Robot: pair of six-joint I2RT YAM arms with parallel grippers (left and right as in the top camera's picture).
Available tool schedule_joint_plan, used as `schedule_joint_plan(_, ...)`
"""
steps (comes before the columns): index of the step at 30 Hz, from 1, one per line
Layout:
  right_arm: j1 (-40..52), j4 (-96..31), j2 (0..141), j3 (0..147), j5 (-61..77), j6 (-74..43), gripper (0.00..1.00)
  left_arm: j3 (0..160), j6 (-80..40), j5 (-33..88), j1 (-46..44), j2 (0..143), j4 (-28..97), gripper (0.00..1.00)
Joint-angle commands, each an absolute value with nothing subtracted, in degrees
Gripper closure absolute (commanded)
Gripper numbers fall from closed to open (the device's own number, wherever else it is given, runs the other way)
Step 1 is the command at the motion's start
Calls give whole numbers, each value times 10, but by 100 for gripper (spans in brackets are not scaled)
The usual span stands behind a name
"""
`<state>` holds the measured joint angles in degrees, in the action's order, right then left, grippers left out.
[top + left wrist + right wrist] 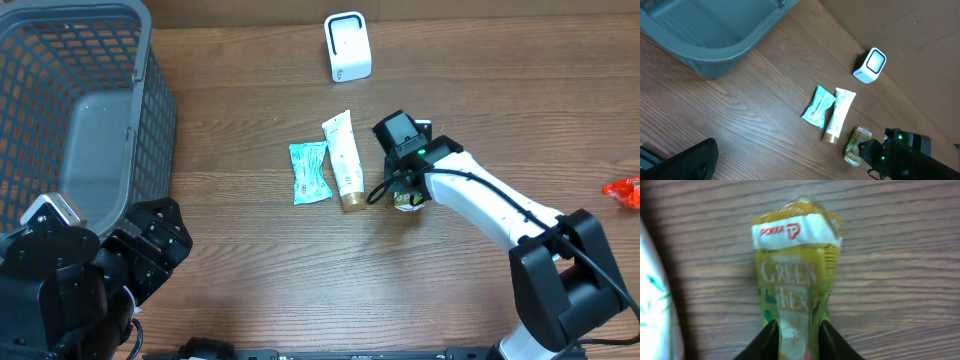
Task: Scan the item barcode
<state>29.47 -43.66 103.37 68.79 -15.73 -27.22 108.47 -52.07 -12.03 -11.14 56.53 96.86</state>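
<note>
A mock shop checkout set up on a robot test bench, by the look of it. On the wood-grain tabletop [250,270] stands a small white barcode scanner [347,47], and a grey plastic mesh shopping basket [160,130] fills the far left corner. Packaged retail goods lie loose near the middle: a Pokka green tea packet [797,280], a white tube with a gold cap [345,160] and a teal sachet [309,172], with a red wrapper [624,191] at the right edge. Two robot arms stand in for a cashier: a black left arm [70,290] and a white-and-black right arm [480,195].
</note>
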Motion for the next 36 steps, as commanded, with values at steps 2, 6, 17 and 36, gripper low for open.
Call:
schedule_joint_plan(2,301,-435,1033,694,-131,-290,72,1087,-512,-120,-107,566,968,1)
schedule_joint_plan(6,302,-435,1033,696,-139,-292,71,1087,-512,-120,-107,566,968,0)
schedule_joint_plan(17,311,-412,1037,715,-101,-286,82,1087,-512,-120,-107,566,968,0)
schedule_joint_plan(36,289,-446,1036,805,-33,-286,61,1087,-512,-120,-107,566,968,0)
